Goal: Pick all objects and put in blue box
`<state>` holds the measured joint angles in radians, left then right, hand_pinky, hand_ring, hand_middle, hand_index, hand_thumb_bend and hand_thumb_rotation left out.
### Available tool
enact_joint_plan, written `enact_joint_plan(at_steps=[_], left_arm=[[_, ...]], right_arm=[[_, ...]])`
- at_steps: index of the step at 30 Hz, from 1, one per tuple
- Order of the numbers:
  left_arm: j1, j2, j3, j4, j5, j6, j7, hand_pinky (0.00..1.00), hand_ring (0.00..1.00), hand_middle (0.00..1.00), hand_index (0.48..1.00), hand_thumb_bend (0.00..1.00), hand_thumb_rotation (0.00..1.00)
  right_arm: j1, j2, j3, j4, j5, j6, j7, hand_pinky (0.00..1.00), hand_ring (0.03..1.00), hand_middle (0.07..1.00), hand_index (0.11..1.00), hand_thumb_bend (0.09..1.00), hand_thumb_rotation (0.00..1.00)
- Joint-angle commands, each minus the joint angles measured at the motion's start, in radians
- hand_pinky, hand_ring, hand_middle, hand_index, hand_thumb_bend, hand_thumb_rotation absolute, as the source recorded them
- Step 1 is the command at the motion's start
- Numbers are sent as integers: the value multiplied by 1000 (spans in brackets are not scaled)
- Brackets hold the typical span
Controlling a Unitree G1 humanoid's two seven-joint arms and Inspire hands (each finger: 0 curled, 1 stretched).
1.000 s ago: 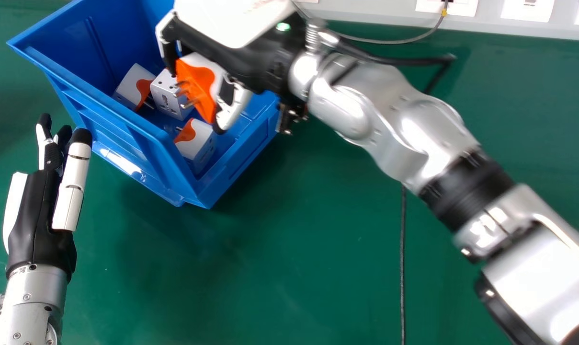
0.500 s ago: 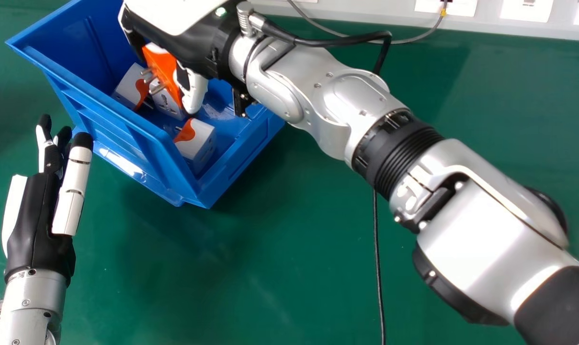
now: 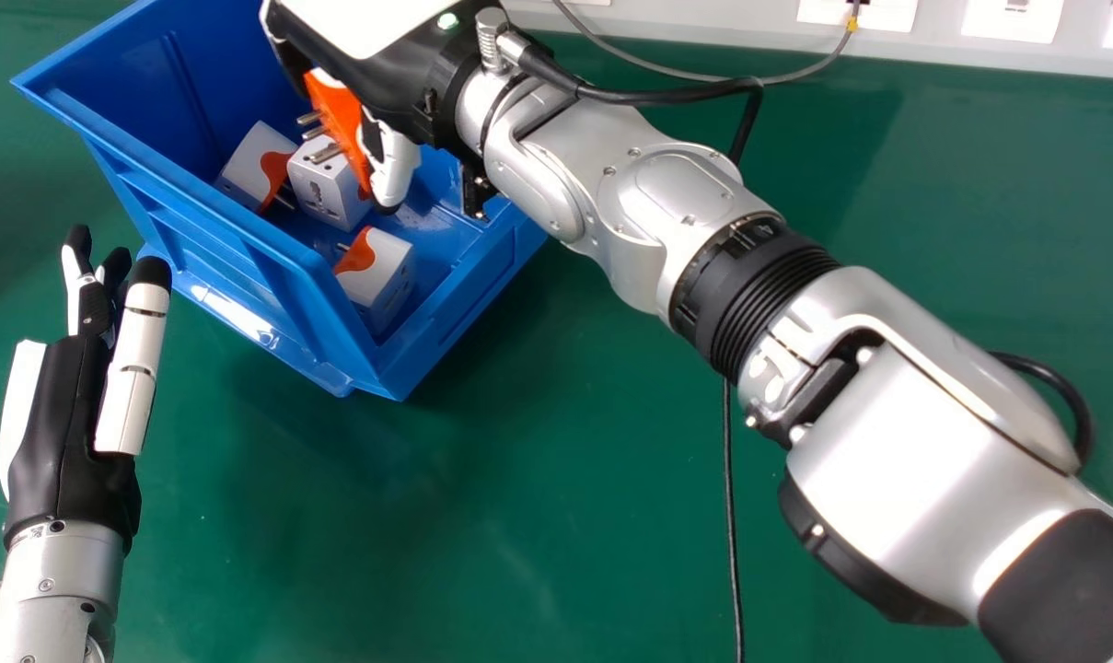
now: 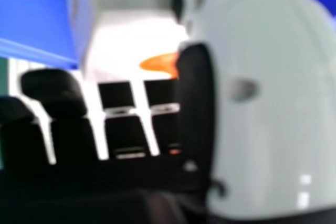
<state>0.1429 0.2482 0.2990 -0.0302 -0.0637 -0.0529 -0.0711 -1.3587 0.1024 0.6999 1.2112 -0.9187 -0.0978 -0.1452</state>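
Over the blue box point(image 3: 271, 267) in the head view, my right hand point(image 3: 372, 83) is curled round a white and orange adapter point(image 3: 339, 115), its metal pins pointing out to the left. In the right hand view the held adapter point(image 4: 134, 40) lies between the thumb of my right hand point(image 4: 262, 93) and its dark fingers. Inside the box rest three more adapters: one at the left point(image 3: 257, 166), one in the middle point(image 3: 326, 189) partly behind the held one, and one near the front corner point(image 3: 379, 269). My left hand point(image 3: 73, 414) is open beside the box, at the view's left.
A green tabletop point(image 3: 427, 516) lies under everything. A thin black cable point(image 3: 730, 516) runs down it beneath the right forearm. Along the far edge stands a pale panel with sockets point(image 3: 860, 14) and a grey cable point(image 3: 630, 60).
The right hand has moved left over the box with its adapter, then slightly back to the right in the last half second. The left hand has shifted only slightly.
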Motion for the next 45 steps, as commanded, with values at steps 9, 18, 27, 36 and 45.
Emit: enact_joint_plan(at_steps=[9,18,27,36,45], left_arm=[[-5,2,4,-7,-8,-33,-6,1000,1000,1000,1000,398,958],[-8,1,1,-3,-6,-40,-14,1000,1000,1000,1000,399,956],[-16,8,-1,13,6,-49,-13,1000,1000,1000,1000,420,951],[-20,1,0,22,-10,-64,-24,1000,1000,1000,1000,417,950],[-29,0,-1,34,-17,-69,-22,1000,1000,1000,1000,414,941]], right_arm=[[-32,-30,56,-41,-42,23,-19,815,872,890,921,645,664],[-8,-38,44,-61,-21,24,-25,947,979,982,987,668,780],[0,-45,63,-61,-37,42,-23,990,998,999,999,668,800],[7,-51,68,-67,-37,50,-28,995,1000,1000,1000,656,800],[62,-122,57,-161,-37,24,-83,994,1000,1000,1000,630,793]])
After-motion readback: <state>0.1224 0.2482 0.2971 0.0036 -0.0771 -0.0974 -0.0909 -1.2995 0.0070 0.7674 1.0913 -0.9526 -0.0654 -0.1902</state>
